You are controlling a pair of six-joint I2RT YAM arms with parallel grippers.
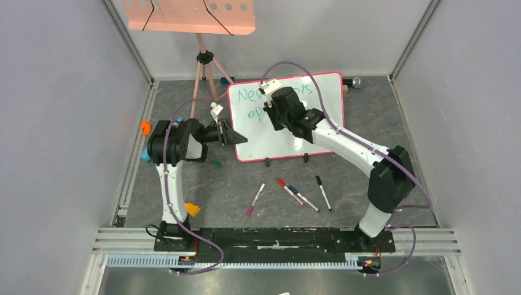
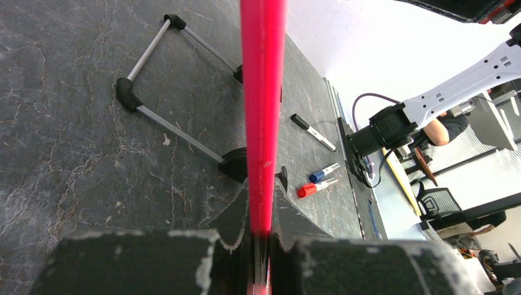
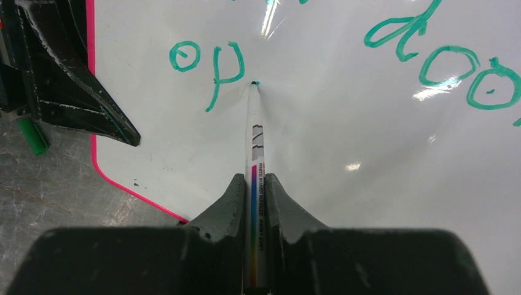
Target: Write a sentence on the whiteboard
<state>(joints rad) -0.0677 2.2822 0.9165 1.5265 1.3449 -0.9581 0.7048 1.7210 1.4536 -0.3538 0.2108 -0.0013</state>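
The whiteboard (image 1: 273, 140), white with a pink-red frame, stands tilted at the middle back of the table. Green writing (image 1: 250, 96) on it reads "New do…" above and "op" (image 3: 209, 61) below; my right arm hides part of the upper line. My left gripper (image 1: 230, 133) is shut on the board's left frame edge (image 2: 263, 92), its tips (image 2: 263, 228) either side of it. My right gripper (image 1: 272, 110) is shut on a white board marker (image 3: 255, 141). The green tip touches the board just right of "op". The right gripper also shows in its wrist view (image 3: 254, 184).
Several capped markers lie in front of the board: purple (image 1: 255, 200), red (image 1: 284, 186), blue (image 1: 304, 198), black (image 1: 323, 193). A green cap (image 1: 216, 163) lies by the board's left corner. A salmon tray (image 1: 187, 15) on a tripod (image 1: 206, 67) stands behind. Small orange (image 1: 145, 127) and blue (image 1: 145, 155) pieces lie left.
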